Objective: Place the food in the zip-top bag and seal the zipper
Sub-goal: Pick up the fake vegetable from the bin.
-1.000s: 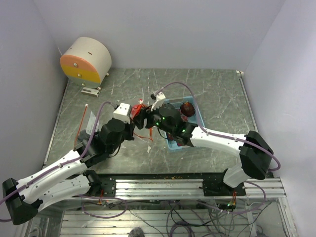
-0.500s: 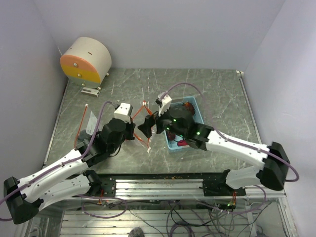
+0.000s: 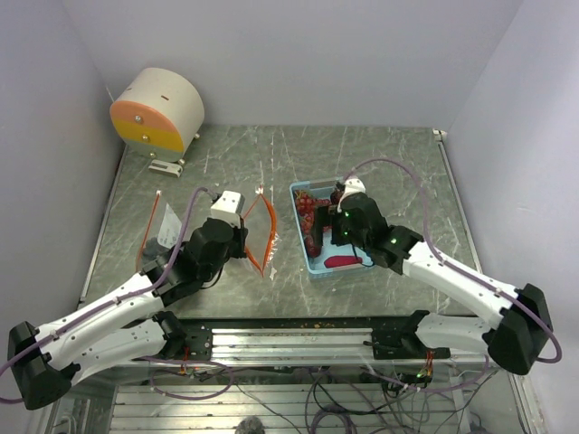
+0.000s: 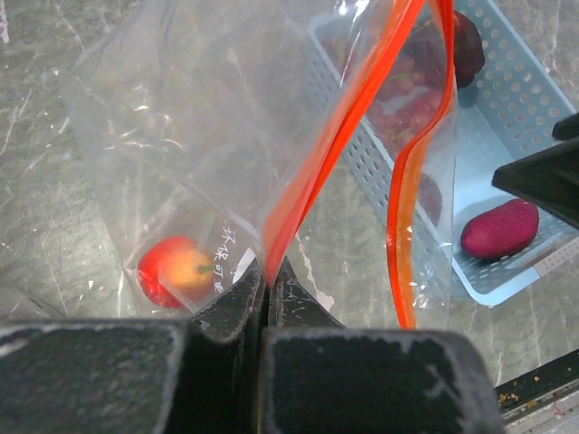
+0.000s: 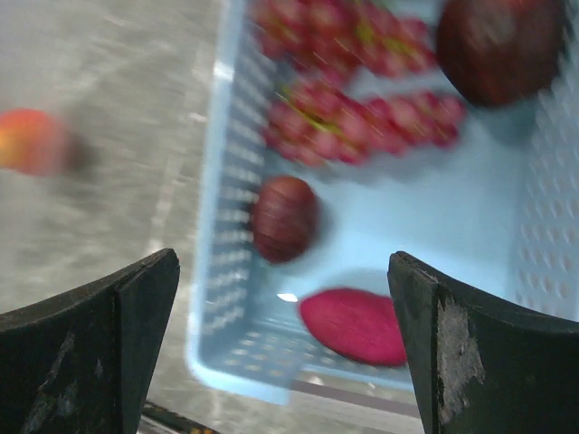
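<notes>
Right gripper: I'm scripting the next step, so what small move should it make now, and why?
Probably lower onto the dark round fruit in the blue tray. The right gripper hovers open over it, other food lies in the tray too, and the left gripper pinches the zipper, holding the zip-top bag open with one red fruit inside.

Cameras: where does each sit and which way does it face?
Top external: above and behind the robot, looking down on the table; both arms show.
Left wrist: on the left arm, facing the zip-top bag; left gripper shut on its zipper.
Right wrist: on the right arm, facing down into the blue tray; open right gripper shows.
Both wrist views share the tray and magenta piece.
</notes>
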Controlling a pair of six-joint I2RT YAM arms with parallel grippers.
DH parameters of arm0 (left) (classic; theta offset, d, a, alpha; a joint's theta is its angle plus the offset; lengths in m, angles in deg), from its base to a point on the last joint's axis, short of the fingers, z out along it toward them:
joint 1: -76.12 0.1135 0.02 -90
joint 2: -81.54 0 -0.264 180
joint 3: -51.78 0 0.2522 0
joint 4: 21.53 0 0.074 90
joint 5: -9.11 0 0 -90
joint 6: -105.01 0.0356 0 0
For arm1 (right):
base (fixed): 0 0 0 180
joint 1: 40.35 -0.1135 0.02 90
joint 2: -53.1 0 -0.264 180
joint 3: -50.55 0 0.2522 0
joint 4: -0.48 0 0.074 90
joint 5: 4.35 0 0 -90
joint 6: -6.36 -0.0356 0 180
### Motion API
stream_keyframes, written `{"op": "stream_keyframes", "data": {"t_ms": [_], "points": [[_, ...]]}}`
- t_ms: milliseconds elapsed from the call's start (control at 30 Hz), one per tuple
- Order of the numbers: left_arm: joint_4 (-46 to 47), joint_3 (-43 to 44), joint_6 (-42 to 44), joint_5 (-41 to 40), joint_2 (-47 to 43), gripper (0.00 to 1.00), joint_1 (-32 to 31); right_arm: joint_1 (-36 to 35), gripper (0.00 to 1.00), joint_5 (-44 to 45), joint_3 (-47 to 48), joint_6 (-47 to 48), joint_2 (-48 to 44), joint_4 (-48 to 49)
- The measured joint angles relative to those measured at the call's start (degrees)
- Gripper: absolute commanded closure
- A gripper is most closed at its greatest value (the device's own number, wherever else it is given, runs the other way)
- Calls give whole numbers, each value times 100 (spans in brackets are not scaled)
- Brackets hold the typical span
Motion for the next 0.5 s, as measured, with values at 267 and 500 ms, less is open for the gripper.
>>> {"op": "stream_keyframes", "data": {"t_ms": [267, 500], "points": [[-2, 0, 2, -2, -129, 93, 0, 632, 0, -199, -490, -361, 656, -859], [-4, -46, 2, -26, -330, 93, 0, 647, 0, -533, -293, -262, 1399, -1222]]}}
